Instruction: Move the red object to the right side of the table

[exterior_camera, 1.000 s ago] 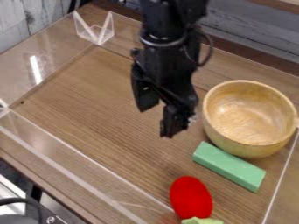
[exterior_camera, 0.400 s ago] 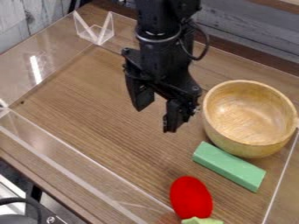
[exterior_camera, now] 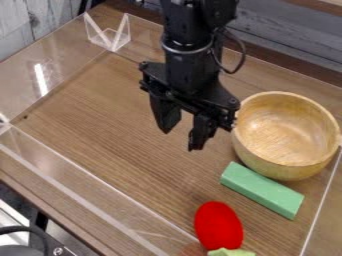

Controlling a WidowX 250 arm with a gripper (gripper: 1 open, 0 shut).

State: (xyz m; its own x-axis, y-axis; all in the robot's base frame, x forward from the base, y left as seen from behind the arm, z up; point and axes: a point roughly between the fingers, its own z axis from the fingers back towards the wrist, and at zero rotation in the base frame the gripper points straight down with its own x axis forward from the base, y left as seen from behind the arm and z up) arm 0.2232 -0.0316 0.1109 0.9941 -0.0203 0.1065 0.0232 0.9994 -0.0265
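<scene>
Gripper (exterior_camera: 183, 127) empty, fingers apart, hanging mid-table (exterior_camera: 94, 130), well apart from red object (exterior_camera: 219, 225) at near edge. Risks: clipping green block (exterior_camera: 263, 189) or wooden bowl (exterior_camera: 286, 133) on approach; matte red object possibly squirting free or rolling against near acrylic wall.

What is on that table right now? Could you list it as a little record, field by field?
surface: wood-grain table with low clear walls
robot part: black pincer pointing down above the table, holding nothing
red object: near the front edge, untouched, apart from the pincer
green block: lying flat between the red object and the bowl
wooden bowl: empty, to the right of the pincer
</scene>
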